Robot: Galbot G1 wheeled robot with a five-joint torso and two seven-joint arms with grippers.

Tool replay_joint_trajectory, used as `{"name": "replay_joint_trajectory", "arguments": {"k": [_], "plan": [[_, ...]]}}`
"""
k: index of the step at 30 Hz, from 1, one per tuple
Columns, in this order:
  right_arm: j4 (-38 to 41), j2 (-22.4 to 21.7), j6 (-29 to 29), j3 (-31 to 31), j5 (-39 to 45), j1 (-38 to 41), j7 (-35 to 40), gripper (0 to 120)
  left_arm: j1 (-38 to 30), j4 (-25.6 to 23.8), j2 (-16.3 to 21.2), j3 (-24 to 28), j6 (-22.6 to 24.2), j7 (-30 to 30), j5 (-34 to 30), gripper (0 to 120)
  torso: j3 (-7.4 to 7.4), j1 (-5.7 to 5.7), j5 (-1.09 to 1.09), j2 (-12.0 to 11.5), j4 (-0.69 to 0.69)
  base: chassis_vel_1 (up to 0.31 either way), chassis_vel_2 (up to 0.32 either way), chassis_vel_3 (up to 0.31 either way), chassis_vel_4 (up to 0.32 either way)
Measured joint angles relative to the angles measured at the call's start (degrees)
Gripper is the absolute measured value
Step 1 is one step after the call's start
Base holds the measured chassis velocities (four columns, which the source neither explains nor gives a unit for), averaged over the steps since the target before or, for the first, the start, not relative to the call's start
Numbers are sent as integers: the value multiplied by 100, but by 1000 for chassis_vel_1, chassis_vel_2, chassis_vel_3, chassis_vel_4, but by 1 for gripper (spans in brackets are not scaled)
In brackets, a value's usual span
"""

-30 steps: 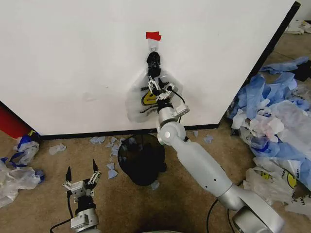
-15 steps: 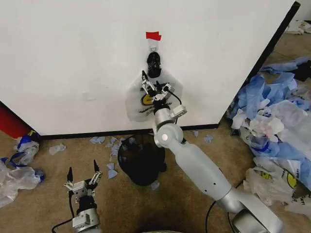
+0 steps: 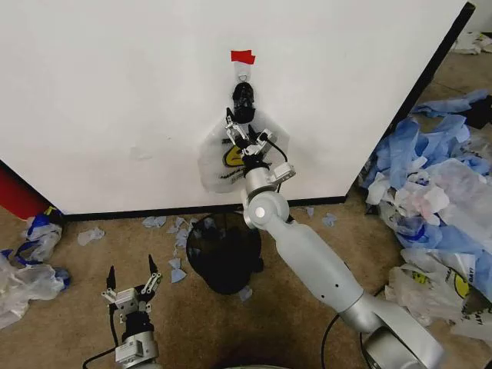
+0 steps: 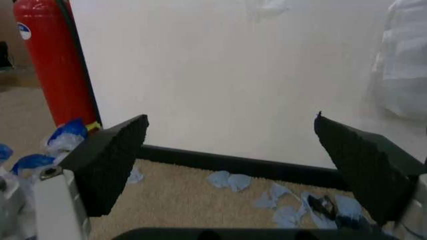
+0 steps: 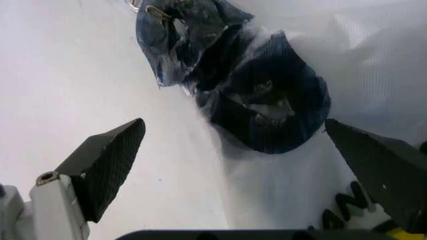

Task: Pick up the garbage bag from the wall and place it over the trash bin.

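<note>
Since a second ago, your right gripper (image 3: 240,132) has risen toward the dark knotted handles (image 5: 267,102), fingers spread either side. Thin translucent-white plastic garbage bag (image 3: 217,165) hangs on the white wall (image 3: 115,92): light, limp, slippery; pinch the handles. Left gripper (image 3: 131,280) idles open.

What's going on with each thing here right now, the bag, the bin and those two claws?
garbage bag: hanging on the wall from its hook, under the red tape.
trash bin: upright on the floor below, no bag over it.
right gripper: open, raised at the bag's top.
left gripper: open, held well above the floor.
</note>
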Motion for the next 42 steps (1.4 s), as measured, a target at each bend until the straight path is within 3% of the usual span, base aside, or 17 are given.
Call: {"name": "replay_joint_trajectory", "arguments": {"k": [21, 27, 31, 42], "plan": [[-125, 88, 52, 41, 4, 21, -93, 97, 8, 91, -49, 0, -72, -2, 72, 98, 0, 0, 0, 0, 0, 0, 0, 0, 0], [-120, 89, 63, 41, -4, 5, -119, 79, 3, 121, -62, 2, -98, -8, 84, 98, 0, 0, 0, 0, 0, 0, 0, 0, 0], [-157, 89, 74, 56, -6, 10, -137, 61, 4, 151, -66, 2, -119, -19, 103, 98, 0, 0, 0, 0, 0, 0, 0, 0, 0], [-207, 109, 107, 76, -24, -17, -172, 47, 38, 195, -85, -5, -169, -41, 126, 98, 0, 0, 0, 0, 0, 0, 0, 0, 0]]}}
